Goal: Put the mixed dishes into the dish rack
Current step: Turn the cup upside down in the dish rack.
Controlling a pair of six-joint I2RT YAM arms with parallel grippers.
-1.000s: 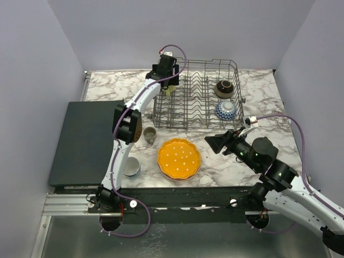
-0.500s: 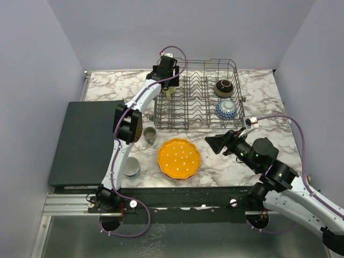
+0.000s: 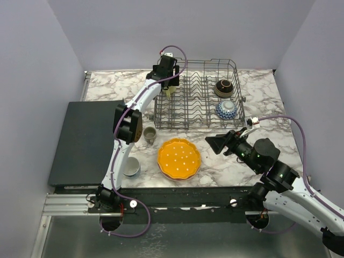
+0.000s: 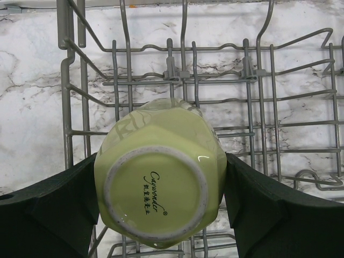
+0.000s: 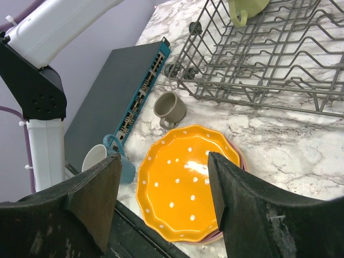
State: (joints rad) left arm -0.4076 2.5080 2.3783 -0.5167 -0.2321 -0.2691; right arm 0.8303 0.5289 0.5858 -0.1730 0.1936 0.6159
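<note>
1. Two bowls, brown [image 3: 224, 87] and patterned [image 3: 226, 109], sit at the right end of the dish rack [image 3: 196, 126].
2. Change: right gripper [image 5: 161, 188] has edged left toward the orange dotted plate [image 5: 185, 183]. Its jaws are slightly wider and empty. The plate lies flat on the table [image 3: 215, 166], in front of the rack.
3. Left gripper [image 4: 161, 212] unchanged: spread wide, clamping the yellow-green mug [image 4: 158, 177] base-up over the rack's left rear corner.
4. Reading: mug release pending; plate probably the next pick. Grey mug [image 3: 149, 134] and blue mug [image 3: 130, 166] wait on the table.

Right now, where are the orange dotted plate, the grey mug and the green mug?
orange dotted plate [image 3: 179, 158]: top view, its centre.
grey mug [image 3: 149, 134]: top view, its mouth.
green mug [image 4: 158, 188]: left wrist view, its base.
</note>
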